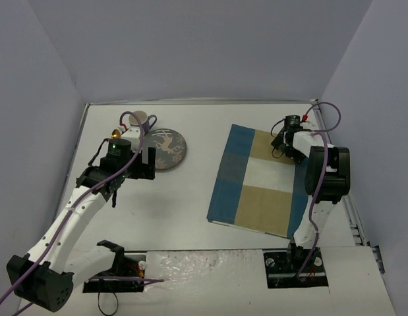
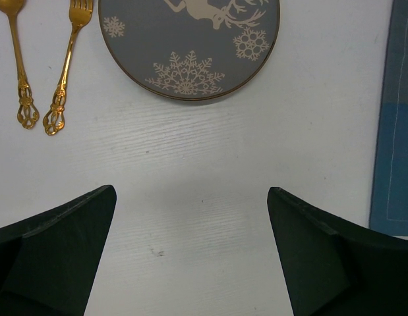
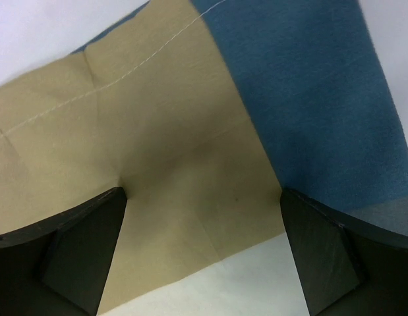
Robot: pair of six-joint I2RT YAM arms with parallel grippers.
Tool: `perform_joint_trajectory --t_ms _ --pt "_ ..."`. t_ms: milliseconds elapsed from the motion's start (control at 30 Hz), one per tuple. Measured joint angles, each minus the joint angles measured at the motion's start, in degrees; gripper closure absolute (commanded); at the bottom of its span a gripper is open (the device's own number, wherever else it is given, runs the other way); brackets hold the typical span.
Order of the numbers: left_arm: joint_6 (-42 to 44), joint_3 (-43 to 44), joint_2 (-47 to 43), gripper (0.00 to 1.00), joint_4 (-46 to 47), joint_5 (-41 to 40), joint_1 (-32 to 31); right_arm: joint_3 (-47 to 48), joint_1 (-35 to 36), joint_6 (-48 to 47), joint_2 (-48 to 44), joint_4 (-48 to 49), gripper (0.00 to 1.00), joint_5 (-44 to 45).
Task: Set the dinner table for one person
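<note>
The white dinner table carries a grey plate with a white reindeer and snowflakes at the back left. A blue, tan and white placemat lies right of centre. In the left wrist view the plate is ahead, with a gold spoon and gold fork to its left. My left gripper is open over bare table, short of the plate. My right gripper is open low over the placemat's tan patch, with nothing between its fingers.
A mug stands behind the plate near the back left corner. Grey walls close in the table on three sides, and metal rails run along its edges. The placemat's blue edge shows right of the left gripper.
</note>
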Motion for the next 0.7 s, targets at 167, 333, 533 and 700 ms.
perform_joint_trajectory --t_ms 167,333,533,700 --pt "0.2 0.0 -0.6 0.03 0.5 -0.4 0.0 13.3 1.1 -7.0 9.9 2.9 0.06 -2.6" --pt "1.0 0.0 -0.7 0.03 0.4 -0.4 0.0 21.5 6.5 -16.7 15.4 3.9 0.08 -7.2" --pt "1.4 0.9 0.6 0.03 0.7 1.6 -0.1 16.6 16.8 -26.8 12.8 6.1 0.08 -11.5" --pt "1.3 5.2 7.3 0.03 2.3 4.4 -0.5 5.3 21.2 -30.2 3.9 4.3 0.03 -14.2"
